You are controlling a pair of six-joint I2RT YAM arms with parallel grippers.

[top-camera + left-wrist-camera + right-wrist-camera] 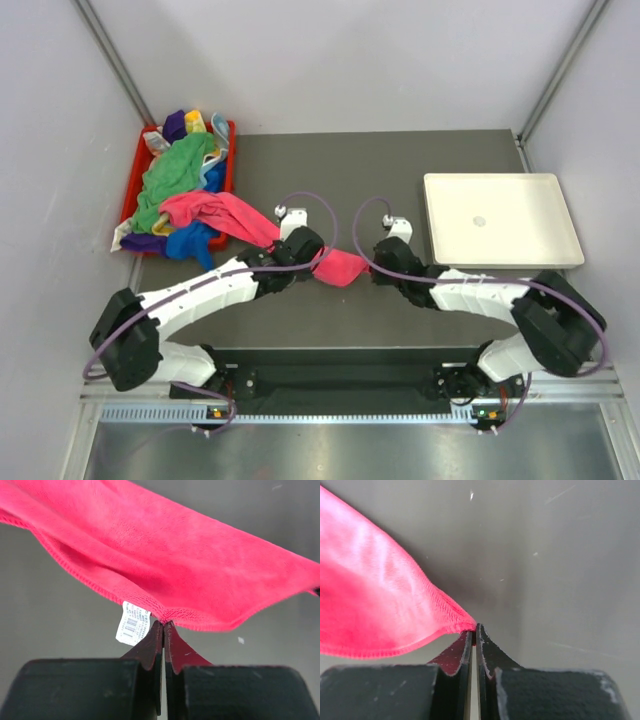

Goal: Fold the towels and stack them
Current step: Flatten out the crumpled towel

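The left gripper point(163, 626) is pinched tight on the hem of the bright pink towel point(175, 555), just beside its white label point(132, 623). The right gripper point(475, 630) is clamped on another corner. The towel spans between them over the middle of the dark table point(400, 165). Other towels point(178, 170) are heaped in the red bin point(130, 195) at the far-left corner.

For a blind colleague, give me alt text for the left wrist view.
The left claw is shut on the hem of a bright pink towel, beside its white care label. The towel spreads above a dark grey table.
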